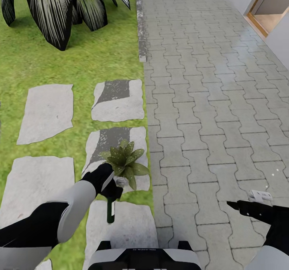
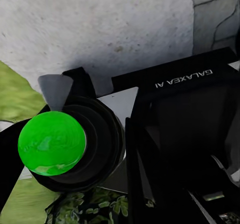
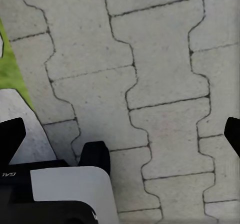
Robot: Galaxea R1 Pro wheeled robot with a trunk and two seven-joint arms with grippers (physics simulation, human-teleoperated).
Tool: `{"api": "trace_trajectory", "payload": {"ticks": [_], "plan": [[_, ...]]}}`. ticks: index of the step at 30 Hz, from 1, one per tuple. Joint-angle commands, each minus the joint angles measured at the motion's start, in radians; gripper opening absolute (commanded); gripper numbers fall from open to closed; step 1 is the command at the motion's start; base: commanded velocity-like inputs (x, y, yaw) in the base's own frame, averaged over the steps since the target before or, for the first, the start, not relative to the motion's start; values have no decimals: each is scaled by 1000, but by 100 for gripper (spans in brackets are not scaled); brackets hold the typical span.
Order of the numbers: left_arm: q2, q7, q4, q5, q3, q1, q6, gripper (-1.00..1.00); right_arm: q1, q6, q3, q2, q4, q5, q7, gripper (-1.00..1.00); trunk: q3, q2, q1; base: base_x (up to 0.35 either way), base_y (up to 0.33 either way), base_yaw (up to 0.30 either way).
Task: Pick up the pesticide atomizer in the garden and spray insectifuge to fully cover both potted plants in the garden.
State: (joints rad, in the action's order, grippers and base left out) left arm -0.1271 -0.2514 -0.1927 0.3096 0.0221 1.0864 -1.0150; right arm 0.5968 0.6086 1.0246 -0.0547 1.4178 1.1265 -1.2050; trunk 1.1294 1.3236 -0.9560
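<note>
The left gripper [image 1: 111, 189] grips the spray bottle [image 1: 110, 210] just beside a potted plant [image 1: 125, 161]; the right gripper [image 1: 241, 206] hangs open over paving [image 1: 208, 101].

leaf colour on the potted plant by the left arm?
Olive green, lightly speckled; the potted plant shows best in the head view.

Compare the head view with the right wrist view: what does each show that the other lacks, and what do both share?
Head view alone: the left gripper holding the atomizer beside a potted plant, plus a palm and doorway. Right wrist view alone: the right gripper's black fingertips spread wide over the ground. Shared: grey paving, a stepping stone, a strip of grass and the robot's base.
</note>
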Motion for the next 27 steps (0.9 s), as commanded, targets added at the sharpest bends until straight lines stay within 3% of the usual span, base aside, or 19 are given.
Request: {"api": "trace_trajectory", "payload": {"ticks": [1,13,22,27], "plan": [[0,-9,-1,10,2,5,-4,-100,1,7,2,-1,1,5,-7,100,1,0,0,0,0,0],[-2,-11,-1,5,7,41,-4,-100,1,7,2,-1,1,5,-7,100,1,0,0,0,0,0],[0,-9,1,12,3,-22,-3,-100,1,7,2,-1,1,5,-7,100,-5,0,0,0,0,-120],[0,-8,1,14,2,-29,-3,-100,1,7,2,-1,1,5,-6,100,-6,0,0,0,0,-30]]}}
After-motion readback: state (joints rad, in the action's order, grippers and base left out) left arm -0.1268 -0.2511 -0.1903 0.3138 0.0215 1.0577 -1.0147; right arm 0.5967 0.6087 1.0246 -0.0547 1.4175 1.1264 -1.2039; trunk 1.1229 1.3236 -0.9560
